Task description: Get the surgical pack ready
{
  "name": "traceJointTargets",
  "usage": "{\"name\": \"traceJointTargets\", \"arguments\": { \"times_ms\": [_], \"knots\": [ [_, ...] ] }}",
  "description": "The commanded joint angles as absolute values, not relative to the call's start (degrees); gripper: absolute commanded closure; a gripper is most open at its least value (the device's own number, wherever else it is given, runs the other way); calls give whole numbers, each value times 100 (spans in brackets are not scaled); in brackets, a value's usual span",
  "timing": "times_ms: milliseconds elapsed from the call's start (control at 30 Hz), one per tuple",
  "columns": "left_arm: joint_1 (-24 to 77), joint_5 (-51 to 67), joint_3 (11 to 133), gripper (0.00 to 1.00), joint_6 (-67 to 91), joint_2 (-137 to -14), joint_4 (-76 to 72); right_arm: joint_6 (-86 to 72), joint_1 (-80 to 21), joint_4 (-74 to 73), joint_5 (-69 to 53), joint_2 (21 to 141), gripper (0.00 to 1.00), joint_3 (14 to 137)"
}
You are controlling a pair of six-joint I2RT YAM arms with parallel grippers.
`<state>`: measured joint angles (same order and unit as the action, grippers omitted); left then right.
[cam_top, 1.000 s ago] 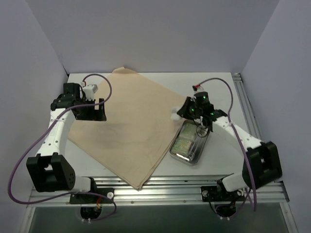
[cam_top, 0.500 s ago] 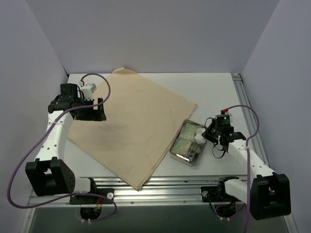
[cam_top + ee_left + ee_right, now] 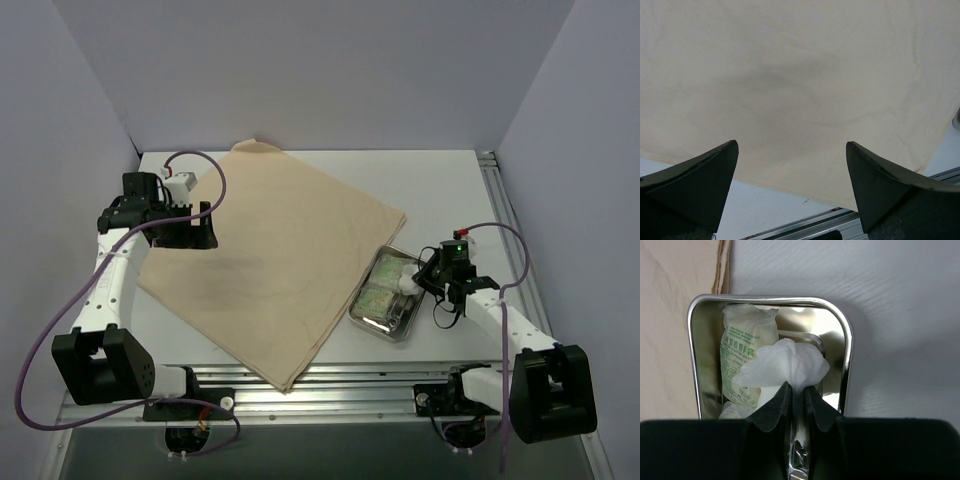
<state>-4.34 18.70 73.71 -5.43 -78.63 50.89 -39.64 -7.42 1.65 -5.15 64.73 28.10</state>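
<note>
Right gripper (image 3: 797,390) nearer tray (image 3: 846,340) (gauze (image 3: 785,362) within)

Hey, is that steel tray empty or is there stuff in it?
Not empty. A green-printed packet lies inside the steel tray, and the right gripper pinches white gauze over it.
</note>
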Motion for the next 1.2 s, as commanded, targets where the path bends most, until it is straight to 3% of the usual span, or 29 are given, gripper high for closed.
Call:
{"name": "traceJointTargets", "arguments": {
  "times_ms": [0, 300, 467, 667, 1167],
  "knots": [
    [-501, 2030, 7479, 1, -642, -7752, 5018, -4017, -694, 465, -422, 6688, 100, 2786],
    [-527, 2083, 7488, 1, -650, -7743, 5036, -3779, -694, 220, -97, 6952, 99, 2971],
    [-536, 2092, 7506, 1, -642, -7743, 5045, -3508, -694, 9, -18, 7058, 78, 3172],
    [-536, 2109, 7506, 1, -642, -7743, 5054, -3401, -694, -526, -18, 6856, 63, 3462],
    [-545, 2188, 7532, 1, -650, -7717, 5080, -2787, -694, -1564, 571, 6512, 58, 4517]
  ]
}}
